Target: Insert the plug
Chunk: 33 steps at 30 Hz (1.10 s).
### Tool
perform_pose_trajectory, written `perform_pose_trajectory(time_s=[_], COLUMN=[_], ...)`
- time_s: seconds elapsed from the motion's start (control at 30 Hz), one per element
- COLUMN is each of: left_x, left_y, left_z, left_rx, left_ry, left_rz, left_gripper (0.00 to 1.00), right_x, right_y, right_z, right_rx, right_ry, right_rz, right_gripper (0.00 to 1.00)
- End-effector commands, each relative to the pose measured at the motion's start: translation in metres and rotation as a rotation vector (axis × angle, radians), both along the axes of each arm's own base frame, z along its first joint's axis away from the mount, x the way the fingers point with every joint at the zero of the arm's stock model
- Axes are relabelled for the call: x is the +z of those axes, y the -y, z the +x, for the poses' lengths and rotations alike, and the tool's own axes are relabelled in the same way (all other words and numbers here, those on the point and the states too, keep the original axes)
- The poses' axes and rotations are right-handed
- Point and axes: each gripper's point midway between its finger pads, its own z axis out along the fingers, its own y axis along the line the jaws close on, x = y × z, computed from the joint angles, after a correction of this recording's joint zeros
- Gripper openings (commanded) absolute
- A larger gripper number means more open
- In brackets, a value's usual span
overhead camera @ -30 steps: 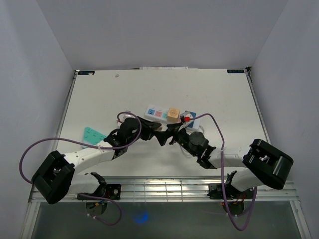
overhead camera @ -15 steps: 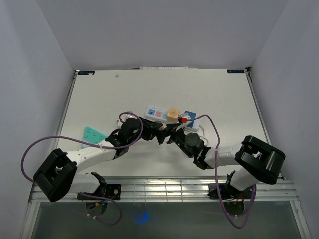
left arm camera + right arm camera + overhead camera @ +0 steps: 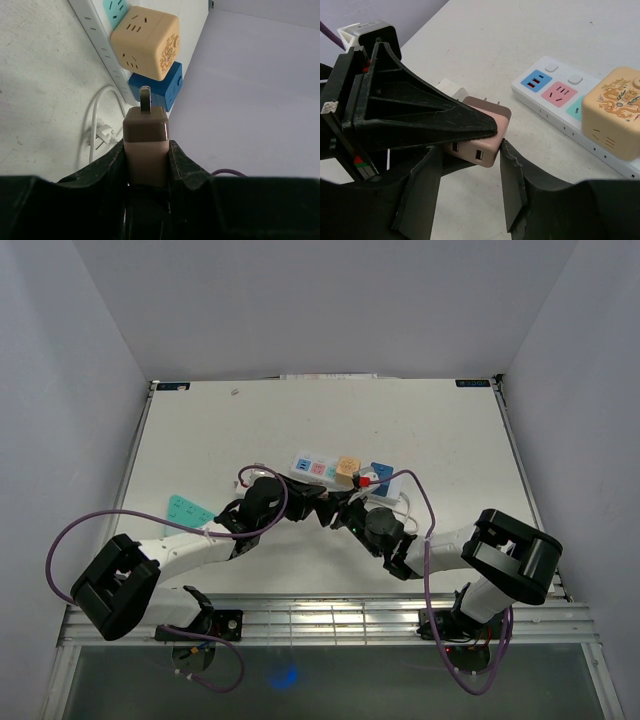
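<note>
Left wrist: we see left gripper clamped on plug. Only right wrist shows right gripper straddling it, grip unclear tbh.

Two plugs, one power strip, two cube adapters.

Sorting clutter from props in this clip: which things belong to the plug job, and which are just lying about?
Job in hand:
- brown plug, held in the left gripper
- power strip
- tan socket cube sitting on the strip, possibly the target

Lying about:
- blue cube
- white cable
- teal card
</note>
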Motion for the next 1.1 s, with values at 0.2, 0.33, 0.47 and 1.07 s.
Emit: perform_pose_trajectory(time_s=[0.2, 0.33, 0.47, 1.07], left_x=[0.008, 0.008, 0.008, 0.016], left_y=[0.010, 0.010, 0.013, 0.001], left_z=[-0.013, -0.011, -0.012, -0.007], left_rx=[-0.064, -0.070, -0.087, -0.043], left_ry=[0.015, 0.037, 0.047, 0.082], left_rz=[-0.033, -0.016, -0.016, -0.022], left_gripper=[0.00, 0.05, 0.22, 0.69], right_x=[0.030, 0.032, 0.034, 0.039], right_y=[-0.003, 0.002, 0.004, 0.006], right_z=[0.014, 0.015, 0.015, 0.005], right_rx=[-0.053, -0.074, -0.078, -0.035], right_ry=[0.054, 0.058, 0.060, 0.066], right_rz=[0.040, 0.041, 0.045, 0.071], right_gripper=[0.10, 0.09, 0.08, 0.08])
